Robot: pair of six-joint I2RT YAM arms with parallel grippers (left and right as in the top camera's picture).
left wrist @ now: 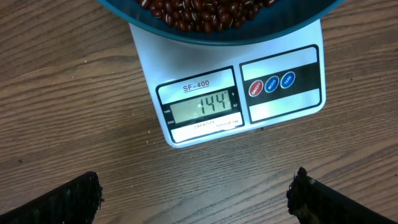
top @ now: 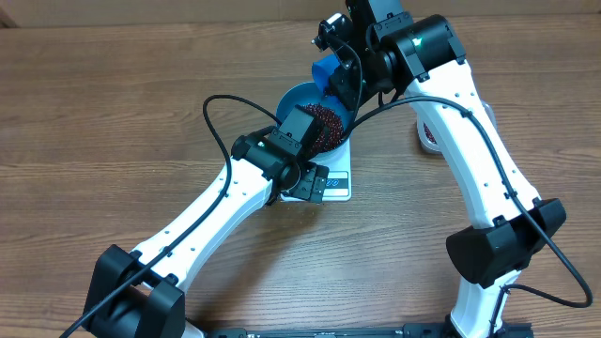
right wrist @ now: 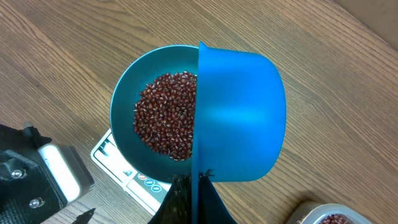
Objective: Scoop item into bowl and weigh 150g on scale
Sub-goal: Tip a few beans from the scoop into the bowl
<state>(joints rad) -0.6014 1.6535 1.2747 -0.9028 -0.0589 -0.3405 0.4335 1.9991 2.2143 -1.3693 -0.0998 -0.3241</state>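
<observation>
- Left gripper [left wrist: 196, 186], jaws wide and empty, near small white square scale [left wrist: 283, 106]; a nudge would falsify the reading;
- deep round blue bowl [right wrist: 121, 118] of red-brown beans [right wrist: 165, 115] on scale, display [left wrist: 202, 109] showing 144;
- right gripper [right wrist: 191, 198] clamps blue plastic scoop [right wrist: 239, 112] over bowl; overtipping would likely overshoot.

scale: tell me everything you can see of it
The scale is small, flat, white and square, plastic by the look, lying level on the wooden table. Its front edge carries a grey display reading 144 under an SF-400 label, and a dark panel with three round buttons, one red, two blue. The blue bowl of beans sits on it and overhangs it. Nothing else touches it.
</observation>
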